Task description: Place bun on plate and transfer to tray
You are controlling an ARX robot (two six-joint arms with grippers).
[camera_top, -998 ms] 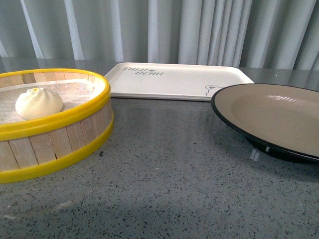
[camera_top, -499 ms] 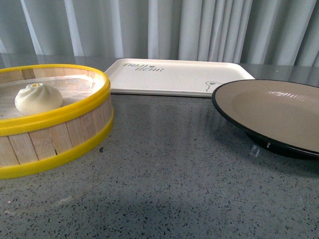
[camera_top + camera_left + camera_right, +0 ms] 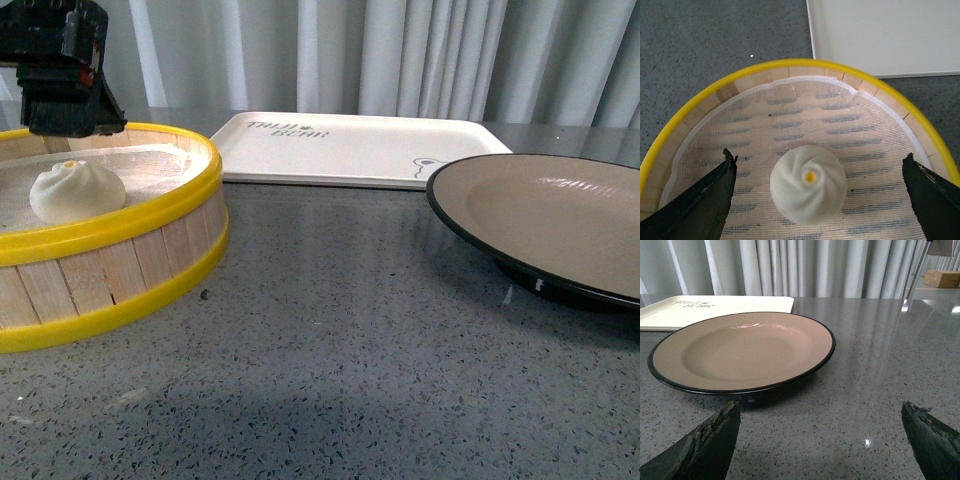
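Over the bun [image 3: 808, 184], judged soft, light and easily dented, the left gripper [image 3: 820, 156] was held with jaws spread wide, and a gentle pinch at its sides was advised.

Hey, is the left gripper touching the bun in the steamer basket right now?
Apart. The left wrist view shows the left gripper open, jaws either side of the bun, bare cloth showing in both gaps.
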